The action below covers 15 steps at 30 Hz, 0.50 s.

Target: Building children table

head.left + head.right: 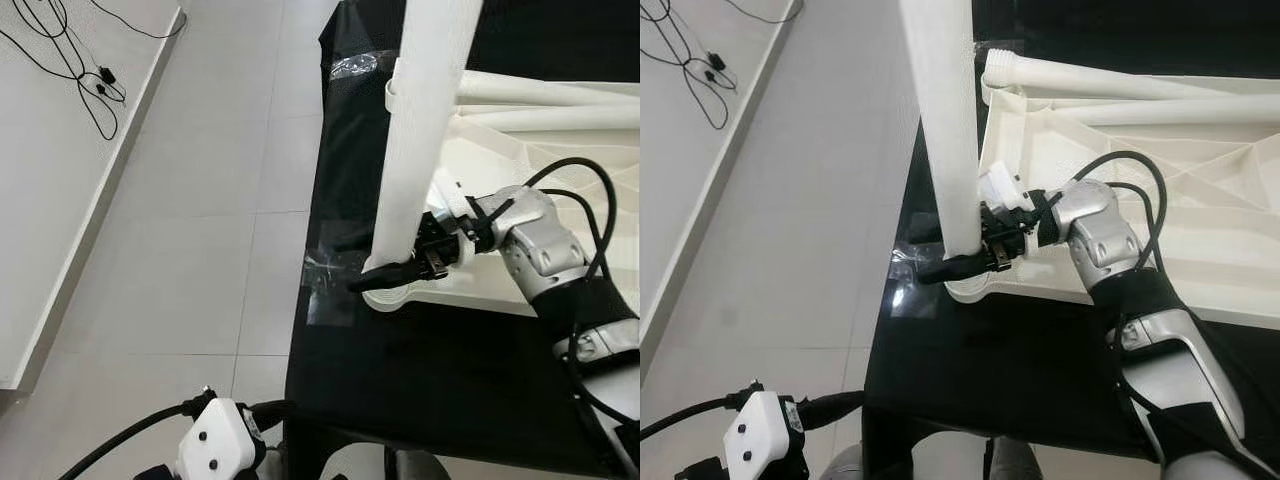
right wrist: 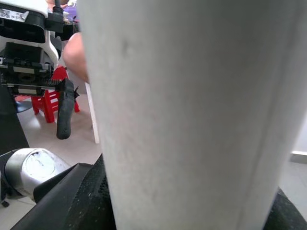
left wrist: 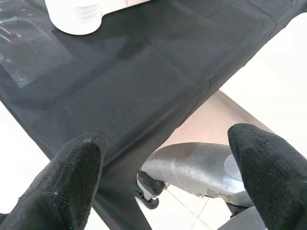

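Table leg (image 1: 425, 120), a white plastic tube, stands upright in the near-left corner socket of the upturned table top (image 1: 1160, 200) lying on the black cloth (image 1: 430, 370); it looks light, stiff and rather smooth, so low on the tube near the socket seems the best place to hold. The right gripper (image 1: 395, 270) has its black fingers closed around this lower end. The left gripper (image 3: 163, 187) hangs wide open and holds nothing, below the near edge of the cloth.
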### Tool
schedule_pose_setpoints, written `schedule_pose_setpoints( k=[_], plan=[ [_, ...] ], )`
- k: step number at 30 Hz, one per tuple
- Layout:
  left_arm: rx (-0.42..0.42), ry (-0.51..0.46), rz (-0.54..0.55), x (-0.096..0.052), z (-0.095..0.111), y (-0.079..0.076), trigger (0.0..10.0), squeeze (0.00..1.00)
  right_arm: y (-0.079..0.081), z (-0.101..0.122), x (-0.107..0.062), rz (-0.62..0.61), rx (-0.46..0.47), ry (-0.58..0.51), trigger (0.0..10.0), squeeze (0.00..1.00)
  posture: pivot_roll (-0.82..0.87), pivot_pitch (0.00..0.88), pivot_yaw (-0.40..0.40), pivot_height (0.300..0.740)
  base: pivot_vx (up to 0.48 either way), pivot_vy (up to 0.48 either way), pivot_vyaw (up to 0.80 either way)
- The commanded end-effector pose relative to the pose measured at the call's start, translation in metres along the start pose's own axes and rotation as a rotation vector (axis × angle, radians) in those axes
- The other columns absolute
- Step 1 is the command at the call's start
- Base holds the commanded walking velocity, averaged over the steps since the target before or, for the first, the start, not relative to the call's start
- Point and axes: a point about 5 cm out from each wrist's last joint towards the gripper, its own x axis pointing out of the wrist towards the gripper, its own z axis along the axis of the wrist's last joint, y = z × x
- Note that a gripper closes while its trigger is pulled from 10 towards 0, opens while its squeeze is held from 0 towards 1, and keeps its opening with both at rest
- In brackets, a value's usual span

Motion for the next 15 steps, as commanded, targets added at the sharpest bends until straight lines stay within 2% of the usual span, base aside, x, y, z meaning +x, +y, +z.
schedule_pose_setpoints(
  k=[1, 11, 14, 15],
  plan=[
    [-0.018, 0.01, 0.007, 0.0007, -0.0042, -0.001, 10.0, 0.0, 0.0067, -0.0348, 0.005, -0.052, 0.148, 0.066, 10.0, 0.0, 0.13, 0.347, 0.1, 0.74, 0.0, 0.0, 0.0],
    [-0.02, 0.007, 0.008, 0.0011, -0.0043, -0.0006, 10.0, 0.0, 0.0085, -0.0388, 0.0049, -0.095, 0.156, 0.054, 10.0, 0.0, 0.12, 0.346, 0.101, 0.74, 0.0, 0.0, 0.0],
    [-0.019, 0.007, 0.008, 0.0024, -0.0052, -0.0002, 10.0, 0.0, 0.0082, -0.0416, 0.0058, -0.168, 0.155, 0.075, 10.0, 0.0, 0.11, 0.343, 0.086, 0.74, 0.0, 0.0, 0.0],
    [-0.019, 0.006, 0.009, 0.0034, -0.0059, -0.0003, 10.0, 0.0, 0.0073, -0.0442, 0.0067, -0.266, 0.166, 0.101, 10.0, 0.0, 0.09, 0.34, 0.065, 0.74, 0.0, 0.0, 0.0]
  ],
)
